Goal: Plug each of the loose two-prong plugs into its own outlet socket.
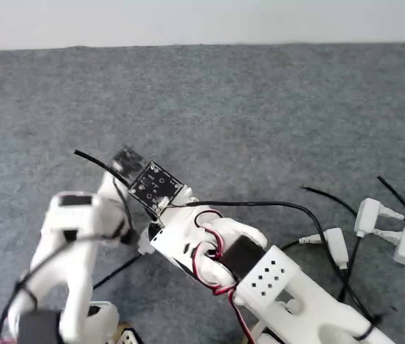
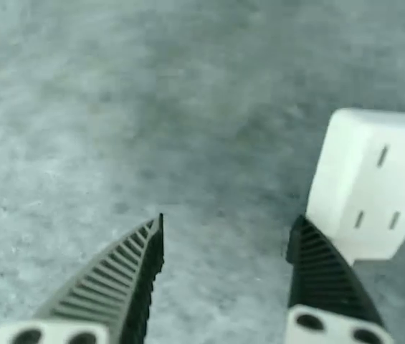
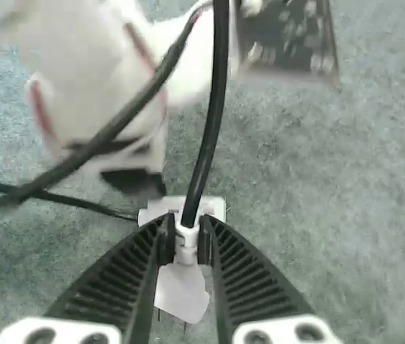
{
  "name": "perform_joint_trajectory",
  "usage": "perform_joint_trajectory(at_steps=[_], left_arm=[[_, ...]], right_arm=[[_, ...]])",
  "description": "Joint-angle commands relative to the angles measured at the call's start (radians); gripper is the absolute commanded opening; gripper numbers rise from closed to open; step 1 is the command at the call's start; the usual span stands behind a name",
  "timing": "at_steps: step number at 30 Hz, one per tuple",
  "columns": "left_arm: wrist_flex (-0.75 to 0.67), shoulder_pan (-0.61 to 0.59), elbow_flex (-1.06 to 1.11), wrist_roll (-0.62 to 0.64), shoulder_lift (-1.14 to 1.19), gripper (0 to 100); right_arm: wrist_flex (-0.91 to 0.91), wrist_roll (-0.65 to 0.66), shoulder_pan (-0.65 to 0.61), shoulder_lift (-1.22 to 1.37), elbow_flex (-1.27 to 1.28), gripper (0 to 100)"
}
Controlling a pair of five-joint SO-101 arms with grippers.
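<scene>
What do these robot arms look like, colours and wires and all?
Both are chunky white plastic. One arm trails black cable; the other arm carries looping red wires, a perforated panel and a black circuit board. The left end effector and the right end effector each have two black, ribbed, tapering fingers on white bases.

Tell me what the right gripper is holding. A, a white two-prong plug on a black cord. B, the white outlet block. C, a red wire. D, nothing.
A: in the right wrist view the right gripper is shut on the white plug, with its black cord running out from between the fingers.
</scene>
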Motion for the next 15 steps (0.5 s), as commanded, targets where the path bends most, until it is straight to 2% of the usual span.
perform_joint_trajectory(at_steps=[1,6,12,13,15], left_arm=[[-0.083,0.052,0.217,-0.028,-0.348,26],[-0.083,0.077,0.366,-0.031,-0.626,26],[-0.087,0.078,0.397,-0.023,-0.689,25],[-0.087,0.080,0.397,-0.003,-0.689,25],[-0.087,0.080,0.397,0.118,-0.690,25]], right_arm=[[-0.022,-0.018,-0.005,0.005,-0.011,0.8],[-0.019,-0.020,-0.005,0.005,-0.011,0.8],[-0.015,-0.055,0.007,0.005,-0.011,0.8],[-0.015,-0.078,0.027,0.005,-0.011,0.8],[-0.021,-0.117,0.076,0.005,-0.011,0.8]])
